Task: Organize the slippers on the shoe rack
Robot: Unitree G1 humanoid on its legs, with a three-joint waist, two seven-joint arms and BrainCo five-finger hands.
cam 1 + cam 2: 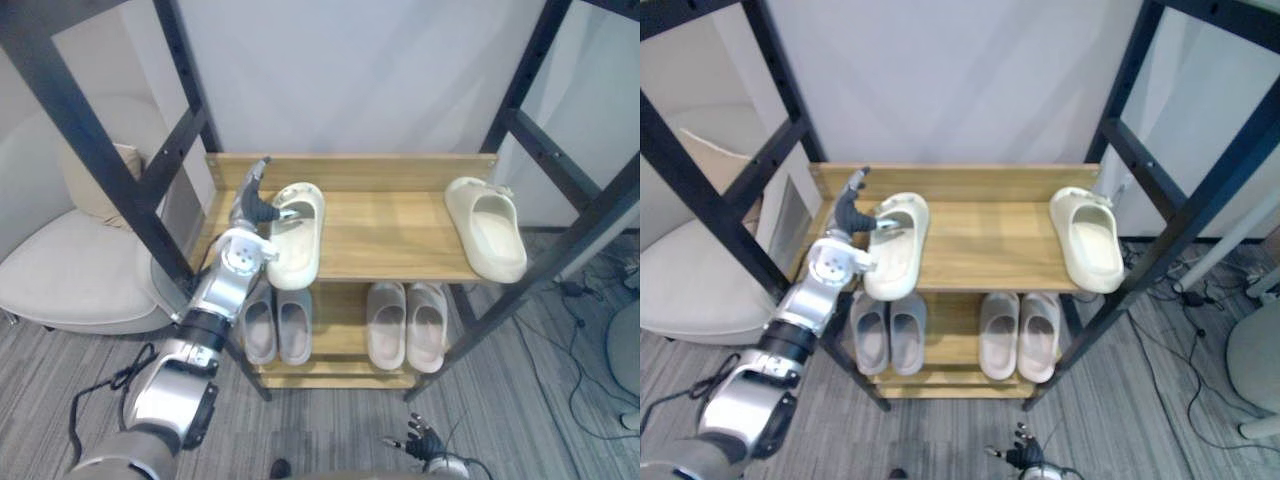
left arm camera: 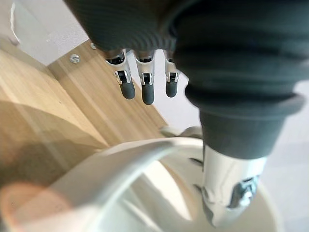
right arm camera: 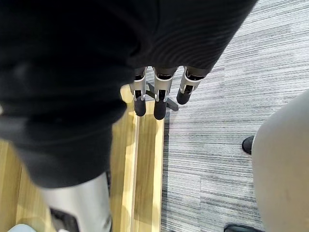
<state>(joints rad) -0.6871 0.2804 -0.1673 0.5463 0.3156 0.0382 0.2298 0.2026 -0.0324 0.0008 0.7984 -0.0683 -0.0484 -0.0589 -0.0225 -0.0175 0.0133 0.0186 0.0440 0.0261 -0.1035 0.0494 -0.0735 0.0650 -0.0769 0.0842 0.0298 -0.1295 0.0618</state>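
Two cream slippers lie on the rack's wooden top shelf. One slipper is at the left end, its heel over the front edge; the other is at the right end, angled outward. My left hand rests at the left slipper's outer side, open. Its fingers point straight toward the back of the shelf. The thumb reaches into the slipper's opening. My right hand hangs low in front of the rack, open, with straight fingers and nothing in it.
On the lower shelf stand a grey pair and a beige pair, side by side. Black frame posts flank the rack on both sides. A pale armchair sits to the left and a chair base to the right.
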